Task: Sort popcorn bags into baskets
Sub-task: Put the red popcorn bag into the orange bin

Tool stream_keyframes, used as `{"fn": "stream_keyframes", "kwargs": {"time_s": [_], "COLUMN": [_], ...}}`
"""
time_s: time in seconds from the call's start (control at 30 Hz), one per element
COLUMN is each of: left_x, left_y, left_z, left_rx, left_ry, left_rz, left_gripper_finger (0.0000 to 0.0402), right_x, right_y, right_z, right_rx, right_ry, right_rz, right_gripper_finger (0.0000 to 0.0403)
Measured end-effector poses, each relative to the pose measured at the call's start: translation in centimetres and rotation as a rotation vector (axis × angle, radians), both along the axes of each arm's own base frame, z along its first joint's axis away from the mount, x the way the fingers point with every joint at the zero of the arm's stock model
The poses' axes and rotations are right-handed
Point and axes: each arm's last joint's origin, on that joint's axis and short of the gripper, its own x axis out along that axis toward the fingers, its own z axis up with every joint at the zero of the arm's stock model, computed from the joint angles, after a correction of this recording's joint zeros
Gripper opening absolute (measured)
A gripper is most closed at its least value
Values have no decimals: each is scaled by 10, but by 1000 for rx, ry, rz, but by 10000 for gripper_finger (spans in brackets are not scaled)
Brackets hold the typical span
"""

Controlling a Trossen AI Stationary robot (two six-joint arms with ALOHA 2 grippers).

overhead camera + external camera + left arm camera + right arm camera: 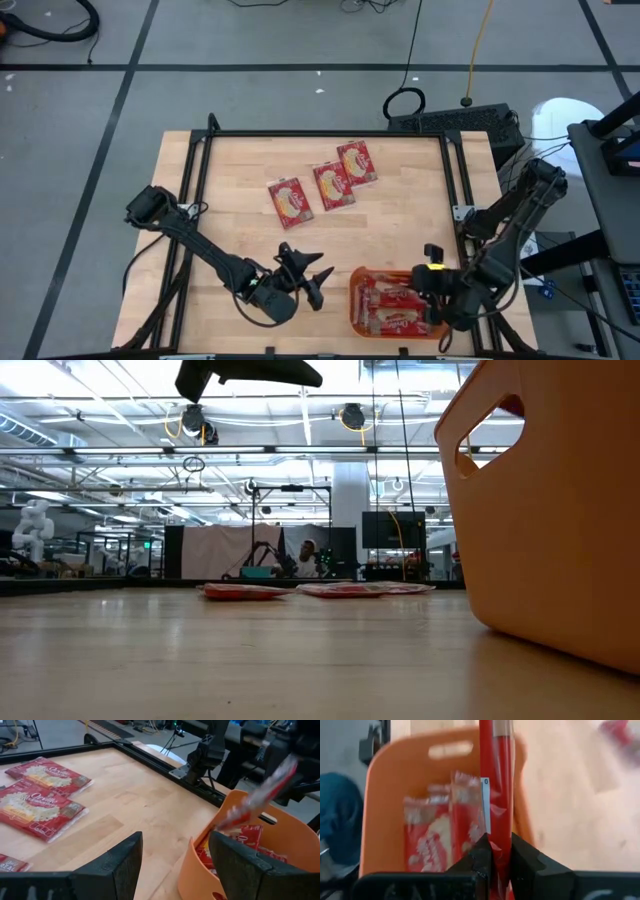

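Note:
The orange basket (355,300) sits near the table's near edge, right of centre, with red popcorn bags (395,305) lying flat inside. My right gripper (432,283) hangs over the basket's right end, shut on one more red bag (257,797). My left gripper (320,285) is open and hovers just left of the basket, touching nothing. In the left wrist view its fingers (115,865) frame the basket's wall (200,870). Three other bags (290,200) (333,185) (357,162) lie flat on the table's far half. My right gripper (500,855) pinches the red bag between its two fingers at one end (497,837). The bag shows edge-on and sticks out ahead of the fingers over the basket (395,780). From the left wrist view it slants down, its lower end (225,825) inside the basket; whether it touches the bags there I cannot tell.
A black frame (330,135) runs along the table's far and side edges. Bare wood lies between the three loose bags and the basket. In the low view the basket (560,510) fills the right side, and three loose bags (245,591) (365,589) lie flat far off.

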Motion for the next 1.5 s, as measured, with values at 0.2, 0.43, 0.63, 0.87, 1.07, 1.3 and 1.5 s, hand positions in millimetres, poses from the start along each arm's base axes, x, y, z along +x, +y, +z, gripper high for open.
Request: {"fn": "stream_keyframes", "kwargs": {"time_s": [0.2,0.43,0.63,0.87,1.07,1.3,1.5], "left_x": [0,0,0,0,4,7,7], "left_y": [1,1,1,1,3,5,5], "left_z": [0,0,0,0,-6,-9,-9], "left_rx": [8,10,10,11,12,-2,-1], "left_ry": [5,7,7,7,15,17,13], "left_rz": [-1,-1,-1,-2,7,14,13], "left_gripper_finger": [232,232,232,232,232,232,232], "right_x": [2,2,0,1,5,10,13], "right_y": [4,9,7,-1,1,7,12], "right_z": [-20,-26,-27,-30,-36,-36,-33], "right_rx": [156,253,274,212,164,171,195], "right_ry": [117,153,187,196,210,171,144], "right_rz": [49,70,1,-60,0,73,157], "right_gripper_finger": [34,34,34,34,34,34,77]}}
